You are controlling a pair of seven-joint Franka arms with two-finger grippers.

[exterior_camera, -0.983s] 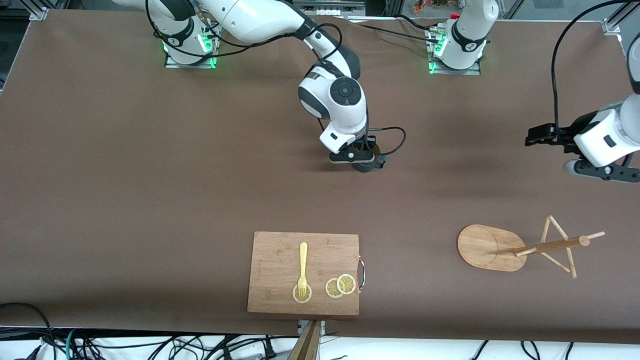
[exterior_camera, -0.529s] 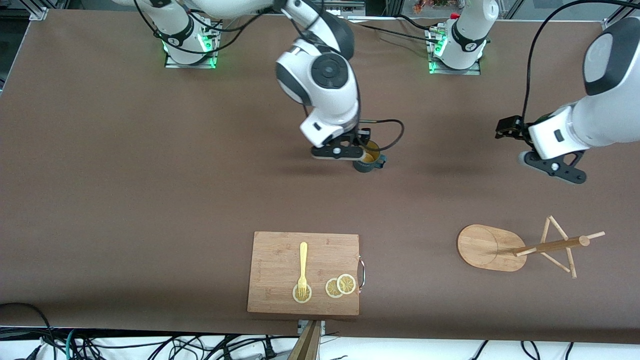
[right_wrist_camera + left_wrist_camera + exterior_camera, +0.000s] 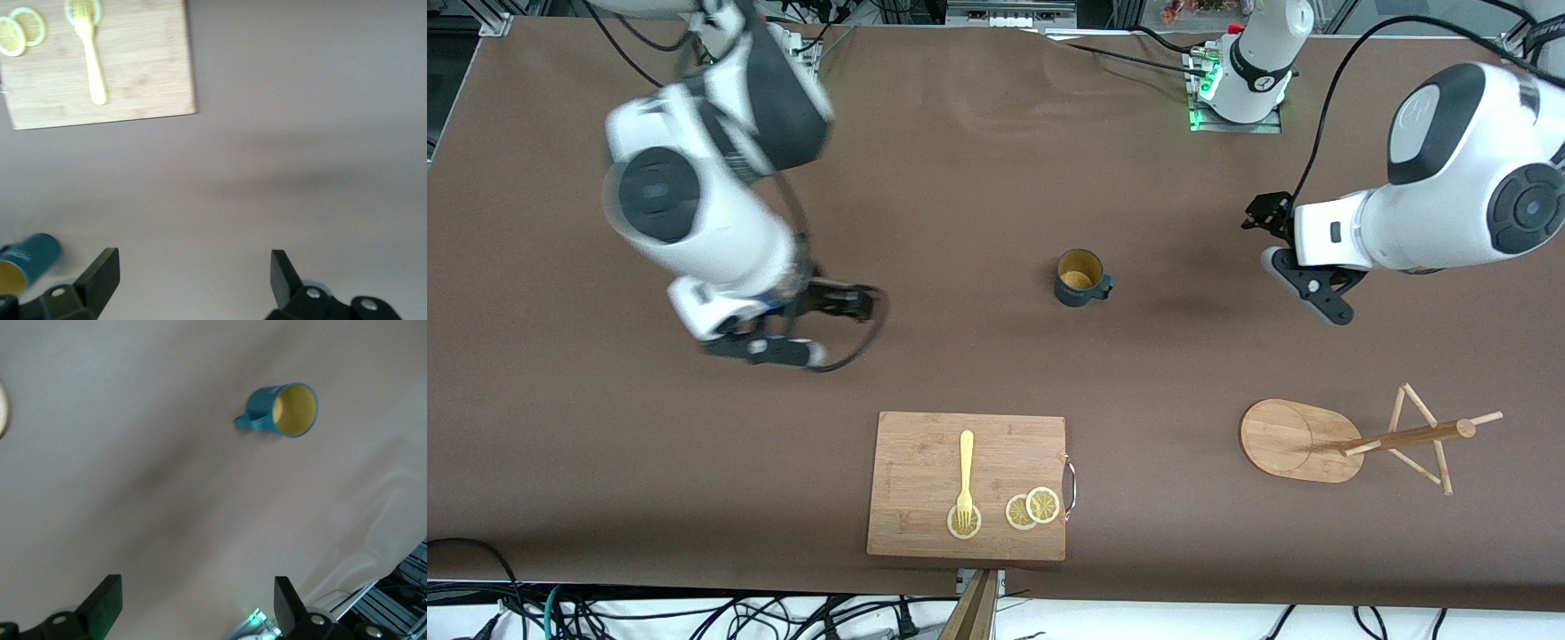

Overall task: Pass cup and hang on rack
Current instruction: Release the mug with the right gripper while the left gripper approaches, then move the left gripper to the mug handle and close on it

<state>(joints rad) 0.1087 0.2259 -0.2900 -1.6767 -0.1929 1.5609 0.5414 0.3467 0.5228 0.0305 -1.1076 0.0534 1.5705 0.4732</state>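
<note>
The dark teal cup (image 3: 1080,277) with a mustard-yellow inside stands upright alone on the brown table, mid-table, handle toward the left arm's end. It shows in the left wrist view (image 3: 283,410) and at the edge of the right wrist view (image 3: 27,260). My left gripper (image 3: 1307,284) is open and empty over bare table, beside the cup toward the left arm's end; its fingers (image 3: 101,605) are wide apart. My right gripper (image 3: 760,348) is open and empty over bare table toward the right arm's end. The wooden rack (image 3: 1294,440) stands near the front edge at the left arm's end.
A wooden cutting board (image 3: 925,462) lies near the front edge, nearer the camera than the cup. It holds a yellow fork (image 3: 965,476) and lemon slices (image 3: 1032,508). The board also shows in the right wrist view (image 3: 133,73).
My right gripper has let go of the cup and swung away toward the right arm's end. My left gripper has moved over the table toward the cup. The cup has stayed in place.
</note>
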